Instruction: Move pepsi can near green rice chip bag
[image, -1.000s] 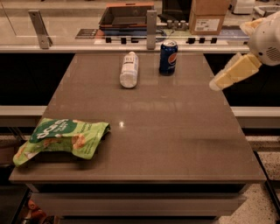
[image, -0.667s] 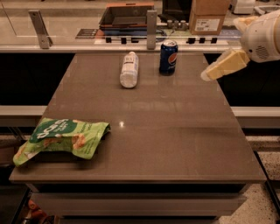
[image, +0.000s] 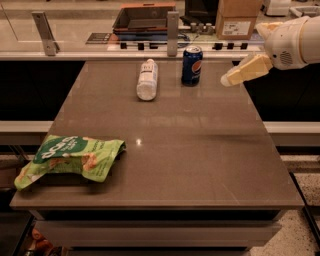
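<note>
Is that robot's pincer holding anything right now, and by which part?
Nothing is held. The pincer hangs in the air beside the pepsi can, apart from it.

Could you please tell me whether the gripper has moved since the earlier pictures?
Yes. The gripper has shifted left and slightly up in view, nearer the pepsi can, which stands unmoved on the table.

Big brown table (image: 190, 150) with a glossy top, and there's a small light glare (image: 138, 142) on it left of the middle. Behind it runs a pale counter (image: 75, 30) with two metal posts (image: 173, 35), a dark tray (image: 145, 20) and a cardboard box (image: 237, 17). Speckled floor (image: 306, 192) shows bottom right, and it's dark under the counter. The gripper (image: 231, 78) hangs over the table's far right edge.
</note>
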